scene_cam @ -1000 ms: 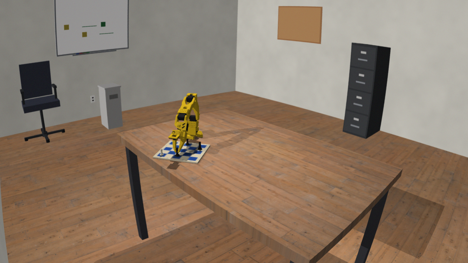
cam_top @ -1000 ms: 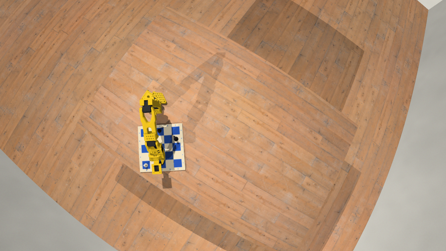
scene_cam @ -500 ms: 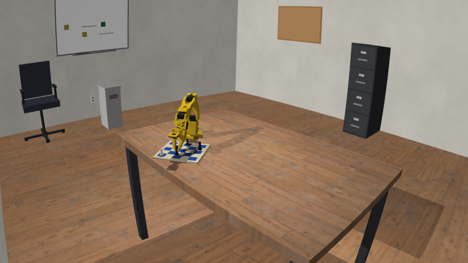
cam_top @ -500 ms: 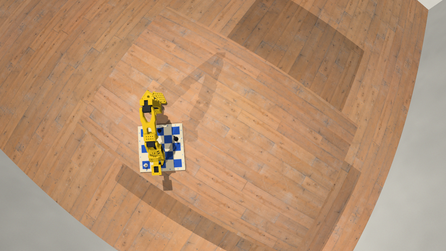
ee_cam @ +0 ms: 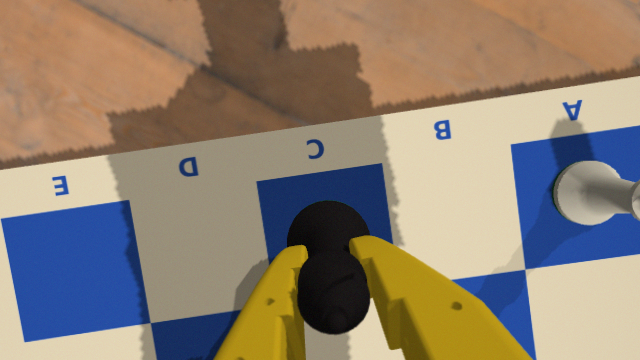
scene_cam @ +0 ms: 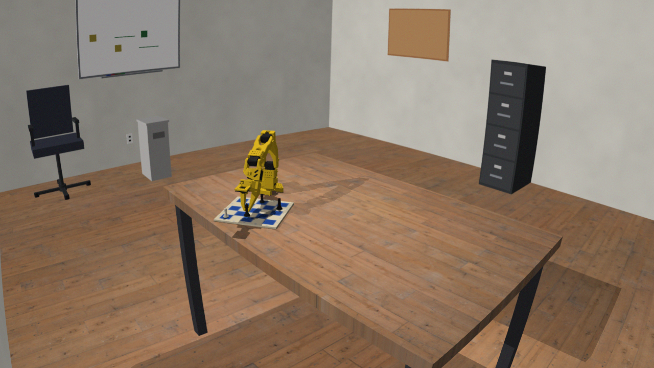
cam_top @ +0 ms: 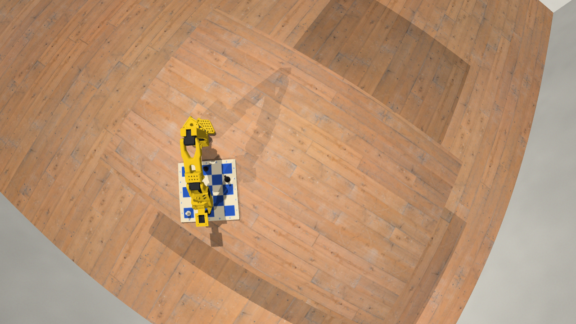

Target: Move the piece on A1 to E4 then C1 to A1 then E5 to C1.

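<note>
A–E on board edge (ee_cam: 450, 125)

Table: you see a wooden table (scene_cam: 388, 237) on dark legs.
On it: your chessboard (scene_cam: 282, 219) and arm base (cam_top: 206, 125).

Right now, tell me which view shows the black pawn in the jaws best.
Wrist view: the black pawn fills the frame, clamped over the C square. Exterior shows it small below the gripper; in the top view the arm hides it.
</note>
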`<state>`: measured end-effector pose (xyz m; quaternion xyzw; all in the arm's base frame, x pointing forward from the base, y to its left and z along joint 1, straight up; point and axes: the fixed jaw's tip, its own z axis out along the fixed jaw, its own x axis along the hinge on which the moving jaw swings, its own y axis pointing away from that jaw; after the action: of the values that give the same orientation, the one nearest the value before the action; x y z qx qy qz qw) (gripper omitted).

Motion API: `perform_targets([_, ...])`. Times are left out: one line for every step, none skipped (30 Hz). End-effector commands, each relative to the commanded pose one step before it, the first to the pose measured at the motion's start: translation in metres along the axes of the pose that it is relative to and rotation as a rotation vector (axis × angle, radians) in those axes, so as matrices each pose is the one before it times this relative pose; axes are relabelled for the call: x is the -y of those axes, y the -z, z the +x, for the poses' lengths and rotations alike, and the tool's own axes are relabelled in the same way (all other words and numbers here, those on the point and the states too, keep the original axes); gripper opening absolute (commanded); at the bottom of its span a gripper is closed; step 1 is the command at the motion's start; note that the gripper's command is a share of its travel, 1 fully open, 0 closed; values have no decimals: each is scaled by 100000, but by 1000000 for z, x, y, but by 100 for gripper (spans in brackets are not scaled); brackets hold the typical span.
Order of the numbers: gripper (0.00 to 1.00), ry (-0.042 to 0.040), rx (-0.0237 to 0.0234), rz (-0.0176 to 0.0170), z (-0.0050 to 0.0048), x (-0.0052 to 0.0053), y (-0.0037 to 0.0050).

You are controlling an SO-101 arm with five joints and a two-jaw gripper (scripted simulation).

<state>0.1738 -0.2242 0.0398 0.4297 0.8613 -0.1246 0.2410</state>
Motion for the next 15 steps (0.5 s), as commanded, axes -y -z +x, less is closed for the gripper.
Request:
perform_targets([0, 452, 429, -497, -319, -2338, -1067])
perform_targets([0, 0, -2, 0, 327, -3, -561])
perform_targets([0, 0, 0, 0, 335, -4, -574])
perform_targets([0, 0, -2, 0, 340, -3, -573])
perform_targets([0, 0, -1, 0, 330, -4, -555])
perform_targets([0, 0, -2, 0, 316, -3, -523])
perform_targets([0, 0, 0, 0, 0, 0, 0])
perform_targets([0, 0, 0, 0, 0, 0, 0])
perform_targets([0, 0, 0, 0, 289, -4, -476])
perform_targets([0, 0, -2, 0, 258, -2, -420])
perform_targets([0, 0, 0, 0, 217, -3, -354])
perform_targets([0, 0, -1, 0, 176, -1, -283])
perform_targets([0, 0, 0, 0, 129, -2, -210])
perform_targets([0, 0, -1, 0, 89, 0, -141])
perform_targets([0, 0, 0, 0, 48, -1, -79])
